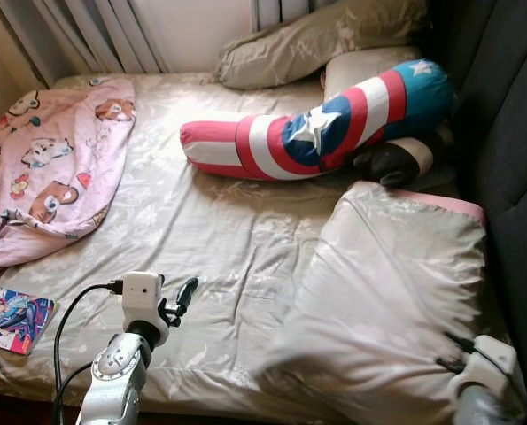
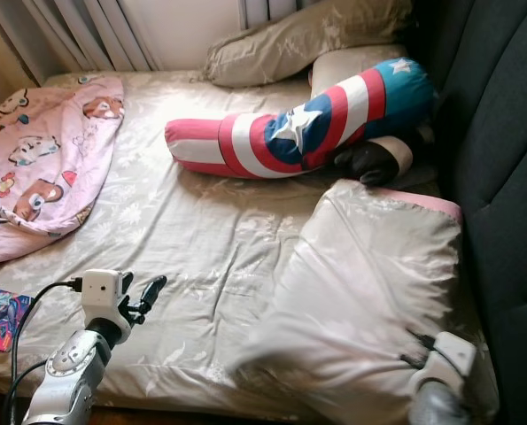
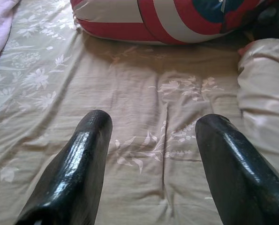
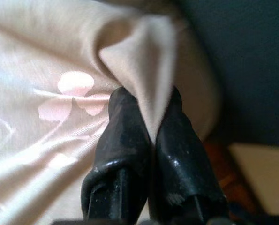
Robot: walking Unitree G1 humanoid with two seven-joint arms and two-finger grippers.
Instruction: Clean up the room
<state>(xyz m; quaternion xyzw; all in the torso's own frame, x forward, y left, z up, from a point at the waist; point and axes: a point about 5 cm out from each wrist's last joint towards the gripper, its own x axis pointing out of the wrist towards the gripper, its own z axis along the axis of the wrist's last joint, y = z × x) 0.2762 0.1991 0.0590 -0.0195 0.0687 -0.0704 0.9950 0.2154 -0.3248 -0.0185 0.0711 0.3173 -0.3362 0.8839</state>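
Beige bed sheet (image 1: 219,230) under spread left hand (image 3: 151,154); right hand (image 4: 151,140) pinches blanket (image 1: 387,292).

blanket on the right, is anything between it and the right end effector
No. The right end effector is shut on a fold of the blanket, with nothing in between. The left end effector is open above the bare sheet.

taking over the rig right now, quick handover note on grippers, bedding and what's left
Right gripper: shut on a fold of the beige quilt, near the bed's right edge.
Left gripper: open, empty, over the bed sheet.
Done: quilt gripped, lying bunched on the right.
Left: pink cartoon blanket crumpled at far left, striped star bolster lying across the bed, comic book at the near left edge.
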